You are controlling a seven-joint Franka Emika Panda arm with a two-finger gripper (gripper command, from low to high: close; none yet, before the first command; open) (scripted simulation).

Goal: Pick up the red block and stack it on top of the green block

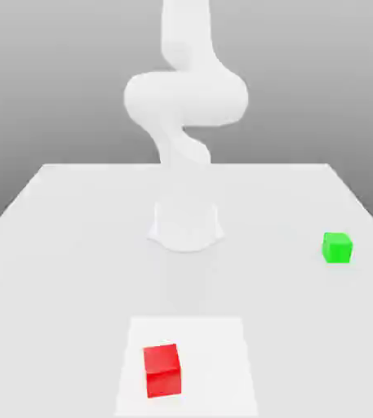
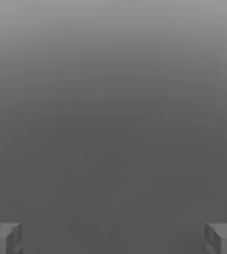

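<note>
The red block [image 1: 162, 370] is a small bright cube near the table's front edge, a little toward the exterior view's left. The green block [image 1: 336, 247] rests farther back, on the exterior view's right, well apart from the red one. In the hand view my gripper [image 2: 113, 238] is open: two grey fingertips [image 2: 3, 239] stand wide apart with nothing between them, and behind them is plain grey background. The white arm [image 1: 185, 98] rises from its base at the table's middle.
The white table [image 1: 59, 269] spans the scene. A slightly brighter square patch [image 1: 222, 359] lies under the red block. The arm's round base [image 1: 185, 227] stands between the two blocks, farther back.
</note>
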